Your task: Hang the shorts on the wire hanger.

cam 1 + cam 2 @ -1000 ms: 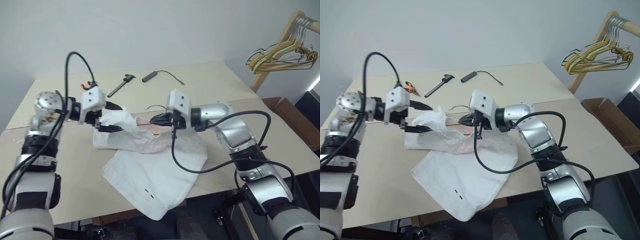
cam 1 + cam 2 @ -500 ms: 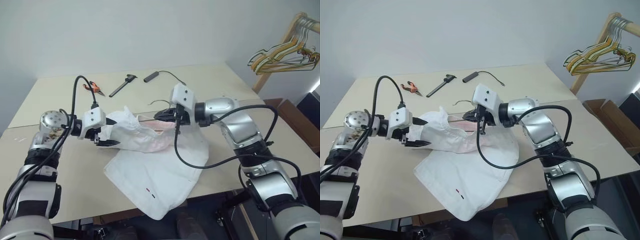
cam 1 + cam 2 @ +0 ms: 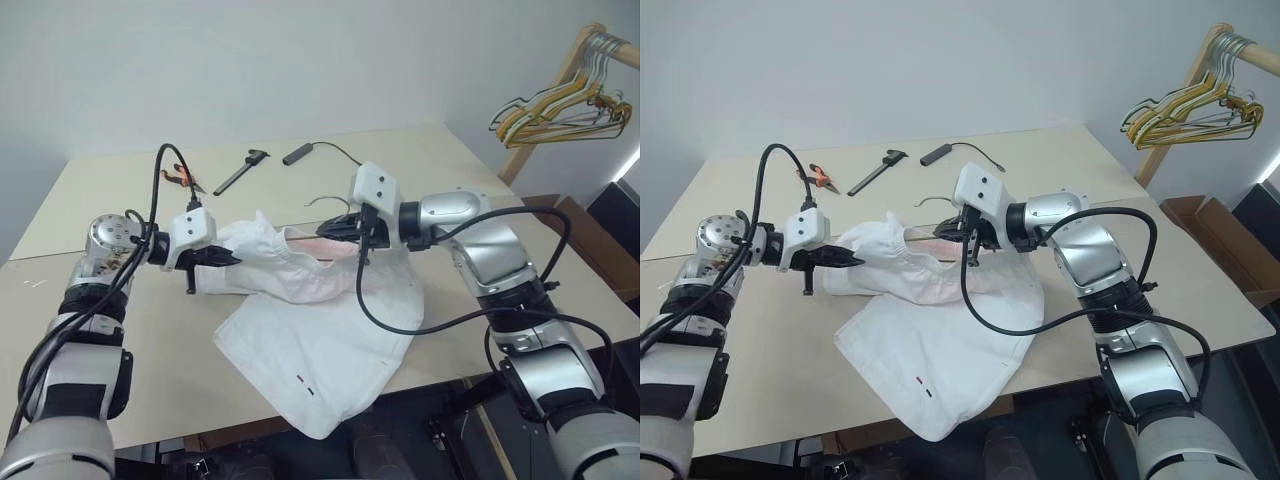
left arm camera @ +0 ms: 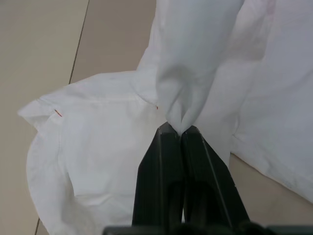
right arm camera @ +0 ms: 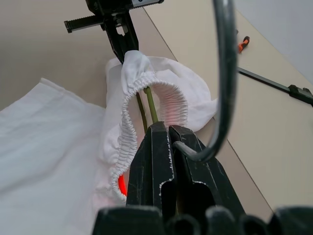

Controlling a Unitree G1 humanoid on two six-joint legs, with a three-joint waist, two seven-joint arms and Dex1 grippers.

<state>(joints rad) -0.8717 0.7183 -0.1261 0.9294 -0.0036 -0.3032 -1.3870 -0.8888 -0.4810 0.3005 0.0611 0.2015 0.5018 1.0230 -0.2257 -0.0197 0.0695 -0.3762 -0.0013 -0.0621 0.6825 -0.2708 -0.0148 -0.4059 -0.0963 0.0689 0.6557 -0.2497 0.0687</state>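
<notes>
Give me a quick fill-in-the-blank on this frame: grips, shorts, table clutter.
1. The left gripper is shut on a fold of the ____.
2. The right gripper is shut on the wire ____, at the base of its hook.
3. The hanger's wires run into the shorts through the elastic ____.
4. The bunch of coloured hangers hangs on a rack to the robot's ____.

Missing words: shorts; hanger; waistband; right
</notes>
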